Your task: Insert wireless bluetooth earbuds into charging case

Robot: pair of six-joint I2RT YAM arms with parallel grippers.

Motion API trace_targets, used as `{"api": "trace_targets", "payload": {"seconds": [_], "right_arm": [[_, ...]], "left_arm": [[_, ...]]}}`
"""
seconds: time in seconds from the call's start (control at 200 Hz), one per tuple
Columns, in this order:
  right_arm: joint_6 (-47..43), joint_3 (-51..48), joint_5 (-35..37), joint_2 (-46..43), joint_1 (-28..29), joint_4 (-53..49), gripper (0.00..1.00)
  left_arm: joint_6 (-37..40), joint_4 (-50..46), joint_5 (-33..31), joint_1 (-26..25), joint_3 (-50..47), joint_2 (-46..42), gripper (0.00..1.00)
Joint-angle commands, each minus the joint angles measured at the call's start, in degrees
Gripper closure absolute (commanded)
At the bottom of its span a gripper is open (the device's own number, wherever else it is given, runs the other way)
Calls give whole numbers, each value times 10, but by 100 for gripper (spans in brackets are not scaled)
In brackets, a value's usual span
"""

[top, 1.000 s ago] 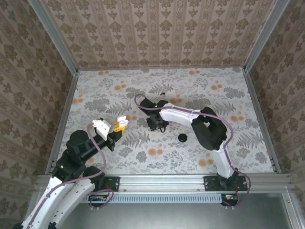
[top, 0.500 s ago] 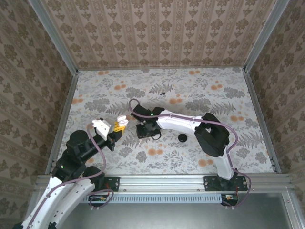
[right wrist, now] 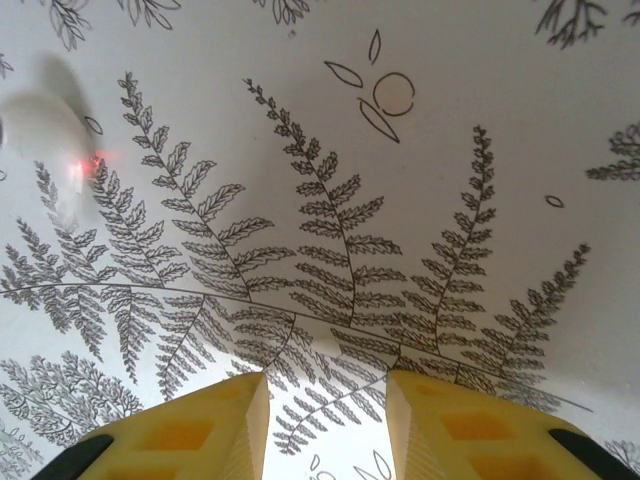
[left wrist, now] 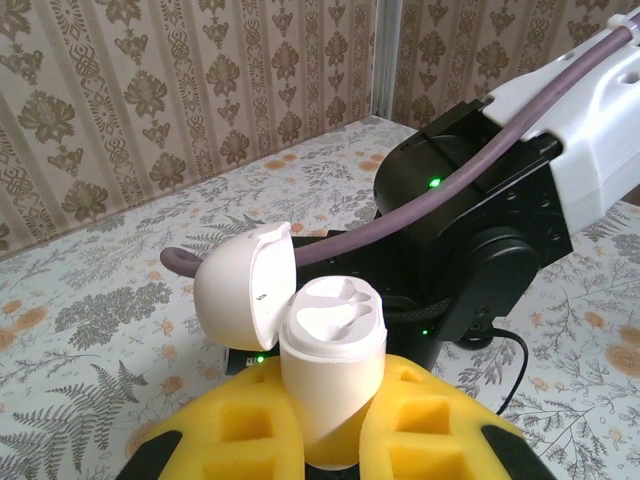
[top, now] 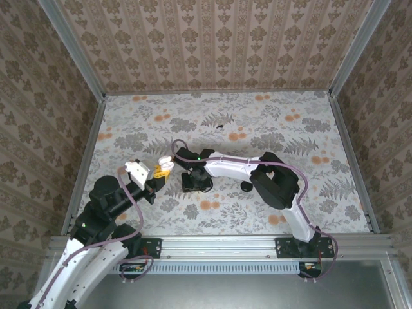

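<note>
The case [left wrist: 330,380] has its base buried between the left gripper [left wrist: 325,445] pads. A white blur [right wrist: 40,125] hugs the right wrist view's edge. The dark speck [top: 219,126] is too small to name.

From above, the charging case [top: 164,162] sits between the fingers of the left gripper [top: 158,170], at 9 o'clock from the middle of the table [top: 309,193]. The right gripper [top: 196,183] hangs over bare table near the case, at its 4 o'clock, with a round disc [top: 246,187] at the gripper's 3 o'clock. A dark speck lies on the table at 12 o'clock, well behind both grippers.
</note>
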Motion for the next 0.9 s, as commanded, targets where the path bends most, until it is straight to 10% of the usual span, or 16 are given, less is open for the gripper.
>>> {"api": "trace_targets", "payload": {"seconds": [0.0, 0.895], "right_arm": [[9, 20, -10, 23, -1, -9, 64], [-92, 217, 25, 87, -2, 31, 69]], "left_arm": [[6, 9, 13, 3, -2, -6, 100], [24, -28, -29, 3, 18, -39, 100]]}}
